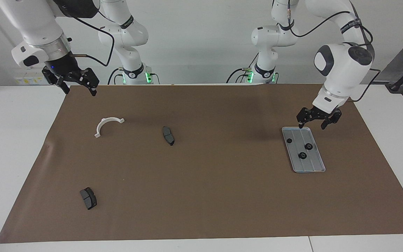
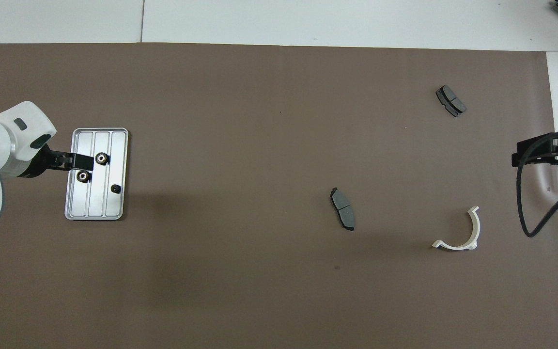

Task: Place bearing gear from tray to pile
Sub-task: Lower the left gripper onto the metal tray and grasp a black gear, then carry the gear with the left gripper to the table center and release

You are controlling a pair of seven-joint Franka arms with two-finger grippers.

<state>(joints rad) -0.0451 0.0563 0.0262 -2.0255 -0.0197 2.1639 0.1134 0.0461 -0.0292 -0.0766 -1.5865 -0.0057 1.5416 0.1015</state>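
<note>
The silver tray [image 1: 313,167] [image 2: 114,208] lies on the brown mat at the left arm's end of the table. On it sit two black bearing gears with silver centres [image 1: 308,146] [image 1: 302,155] [image 2: 84,176] [image 2: 100,158] and a smaller black part [image 1: 289,140] [image 2: 116,188]. My left gripper [image 1: 312,123] [image 2: 81,164] is open and empty, raised over the tray. The pile lies toward the right arm's end: a white bracket [image 1: 100,125] [image 2: 475,232] and two dark brake pads [image 1: 168,135] [image 1: 88,198] [image 2: 342,208] [image 2: 450,100]. My right gripper [image 1: 79,85] [image 2: 540,151] waits open, high over the mat's side.
The brown mat [image 1: 201,196] [image 2: 240,121] covers most of the white table. The parts of the pile lie well apart from one another. A black cable [image 2: 526,213] hangs from the right arm near the bracket.
</note>
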